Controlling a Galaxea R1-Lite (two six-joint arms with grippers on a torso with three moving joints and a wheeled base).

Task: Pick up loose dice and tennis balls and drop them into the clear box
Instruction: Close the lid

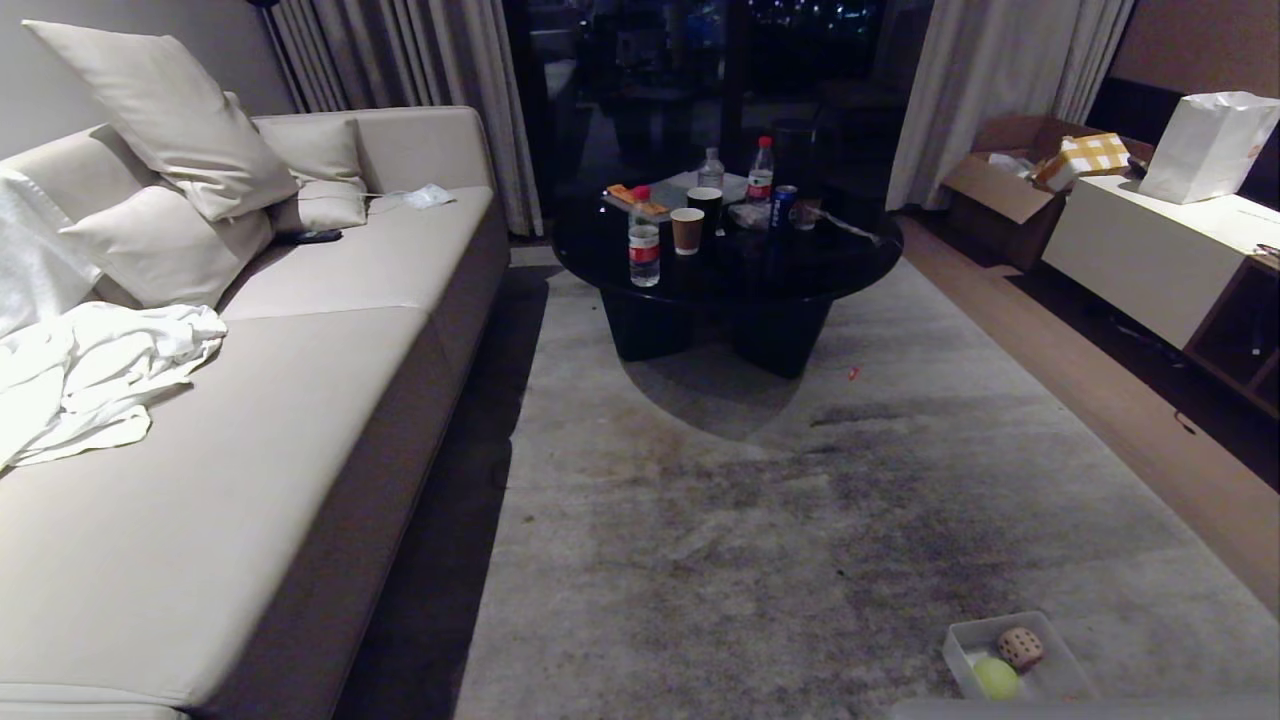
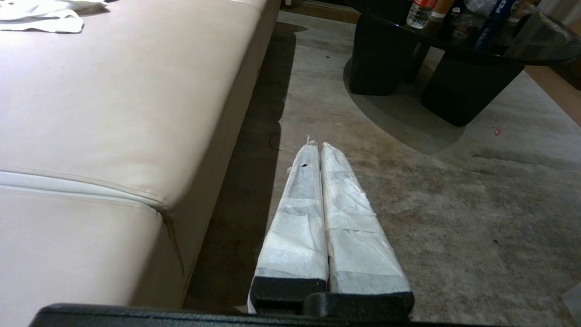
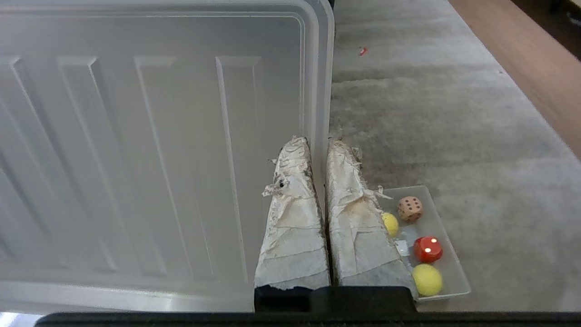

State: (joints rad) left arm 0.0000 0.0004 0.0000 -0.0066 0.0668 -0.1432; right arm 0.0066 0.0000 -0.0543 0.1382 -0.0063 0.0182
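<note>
The shallow translucent plastic clear box [image 3: 456,272] sits on the grey carpet at the near right of the head view. It holds a beige dotted cube die [image 3: 410,209], a red dotted die [image 3: 427,249] and two yellow rounded items [image 3: 427,279], at least one a fuzzy tennis ball [image 1: 996,678]. No loose dice or balls show on the carpet in any view.

Right gripper [image 3: 317,147]: its taped fingers are clamped on the rim of a flat ribbed clear plastic lid panel [image 3: 150,150], held on edge above the box. Left gripper [image 2: 317,146]: fingers pressed together, empty, hovering over carpet beside the beige leather sofa [image 2: 113,113].

Handling notes, by judgement: the lid is light, stiff and smooth, so it may slip; grip the raised rim. Dice look soft and light; grasp across opposite flat faces. Tennis balls are fuzzy and springy; grasp across the widest part.
</note>
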